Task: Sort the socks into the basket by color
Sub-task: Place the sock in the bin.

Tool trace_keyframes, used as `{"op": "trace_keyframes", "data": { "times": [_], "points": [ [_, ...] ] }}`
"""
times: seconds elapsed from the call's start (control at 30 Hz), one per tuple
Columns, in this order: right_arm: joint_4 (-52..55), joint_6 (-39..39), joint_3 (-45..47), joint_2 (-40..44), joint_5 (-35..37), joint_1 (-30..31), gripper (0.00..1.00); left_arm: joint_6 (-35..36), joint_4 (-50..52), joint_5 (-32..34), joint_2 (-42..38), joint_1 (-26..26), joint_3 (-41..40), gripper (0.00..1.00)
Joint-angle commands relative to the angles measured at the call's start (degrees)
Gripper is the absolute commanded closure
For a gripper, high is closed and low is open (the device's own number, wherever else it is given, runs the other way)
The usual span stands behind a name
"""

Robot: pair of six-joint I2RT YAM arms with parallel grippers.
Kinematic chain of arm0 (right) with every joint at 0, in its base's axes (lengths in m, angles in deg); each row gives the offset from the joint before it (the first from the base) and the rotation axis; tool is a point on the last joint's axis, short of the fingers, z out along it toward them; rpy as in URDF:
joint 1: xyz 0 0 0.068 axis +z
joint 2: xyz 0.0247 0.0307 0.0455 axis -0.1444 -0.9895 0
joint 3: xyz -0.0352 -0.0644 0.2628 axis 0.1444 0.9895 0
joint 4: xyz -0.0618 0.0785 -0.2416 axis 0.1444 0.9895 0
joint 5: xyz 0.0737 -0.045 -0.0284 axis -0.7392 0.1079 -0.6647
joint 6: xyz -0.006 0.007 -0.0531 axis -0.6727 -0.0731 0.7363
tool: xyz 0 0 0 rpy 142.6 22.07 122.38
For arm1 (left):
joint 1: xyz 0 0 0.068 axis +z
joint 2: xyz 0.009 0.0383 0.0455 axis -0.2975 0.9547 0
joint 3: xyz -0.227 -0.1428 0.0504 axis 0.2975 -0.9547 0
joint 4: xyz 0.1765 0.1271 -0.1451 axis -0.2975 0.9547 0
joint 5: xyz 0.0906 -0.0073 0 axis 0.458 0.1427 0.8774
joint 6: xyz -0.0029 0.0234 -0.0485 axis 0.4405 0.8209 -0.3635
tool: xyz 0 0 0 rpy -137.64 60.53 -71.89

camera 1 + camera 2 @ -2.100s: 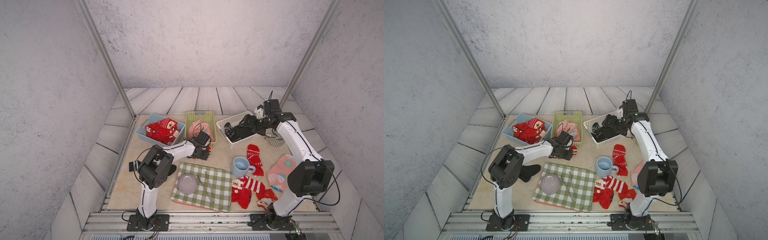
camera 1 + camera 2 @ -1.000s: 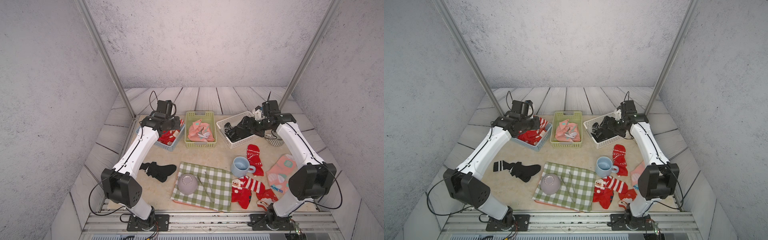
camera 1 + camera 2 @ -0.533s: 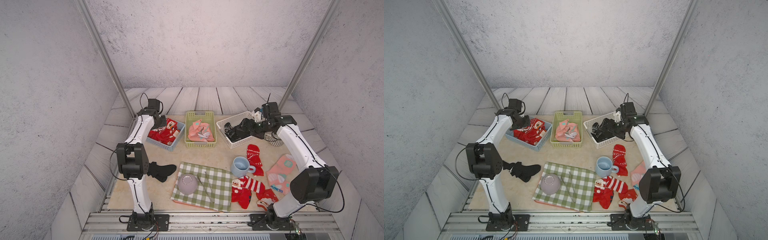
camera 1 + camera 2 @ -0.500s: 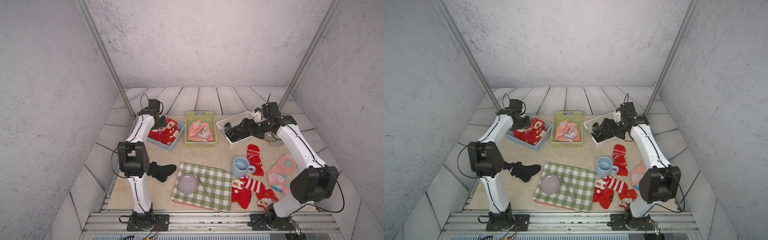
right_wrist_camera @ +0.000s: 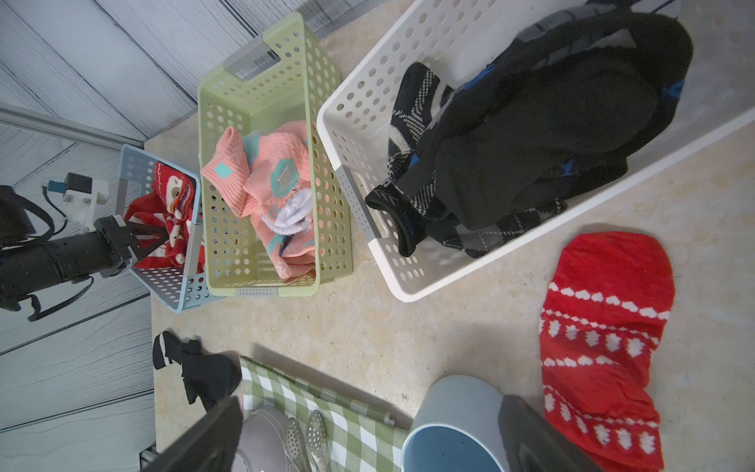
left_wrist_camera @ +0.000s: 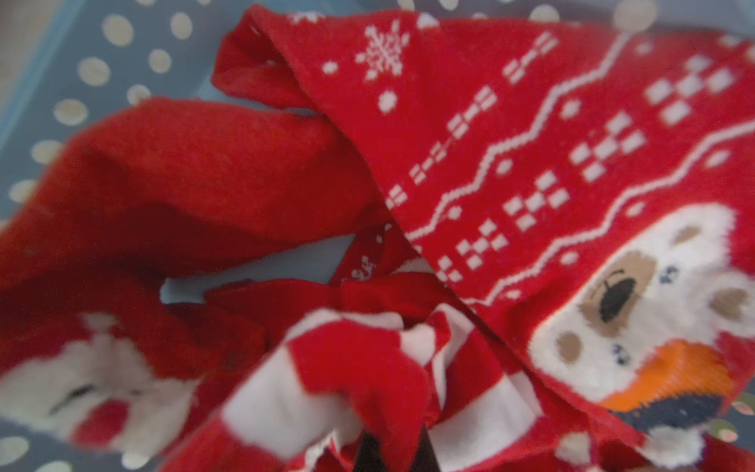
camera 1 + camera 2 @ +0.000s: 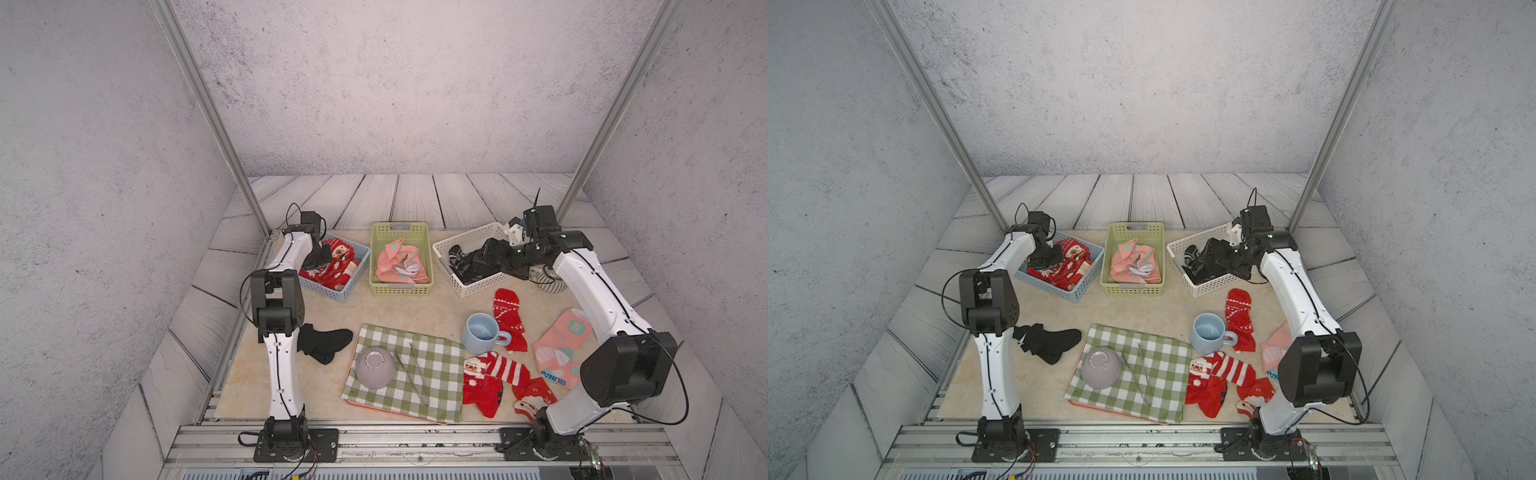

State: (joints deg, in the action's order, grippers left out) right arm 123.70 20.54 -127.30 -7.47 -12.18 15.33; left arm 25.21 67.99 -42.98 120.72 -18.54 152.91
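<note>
Left wrist view shows the left end effector (image 6: 390, 451), having swung across to the blue basket (image 6: 102, 53), clenched on a striped red sock (image 6: 351, 359) just above the red socks (image 6: 531, 163) inside, so releasing looks next, while the right end effector (image 5: 369, 402) gapes empty.

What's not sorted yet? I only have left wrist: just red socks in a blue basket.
Observer: A pair of black socks lies on the table, left of the checked cloth.
Operator: Anything else?
Observer: Red socks and a pink sock lie loose near the mug.
Operator: Other arm?
Observer: The right end effector is open and empty, raised near the white basket holding black socks.
</note>
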Motion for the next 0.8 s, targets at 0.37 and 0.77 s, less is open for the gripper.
{"op": "trace_keyframes", "data": {
  "times": [0.37, 0.77],
  "points": [
    [0.6, 0.4, -1.6, -0.5, 0.7, 0.2, 0.01, -1.0, -2.6, -2.6, -10.9, 0.3, -7.8, 0.39],
    [0.7, 0.6, -2.0, -0.9, 0.4, 0.3, 0.01, -2.5, -6.9, -6.9, -23.6, 0.2, -17.4, 0.29]
  ]
}}
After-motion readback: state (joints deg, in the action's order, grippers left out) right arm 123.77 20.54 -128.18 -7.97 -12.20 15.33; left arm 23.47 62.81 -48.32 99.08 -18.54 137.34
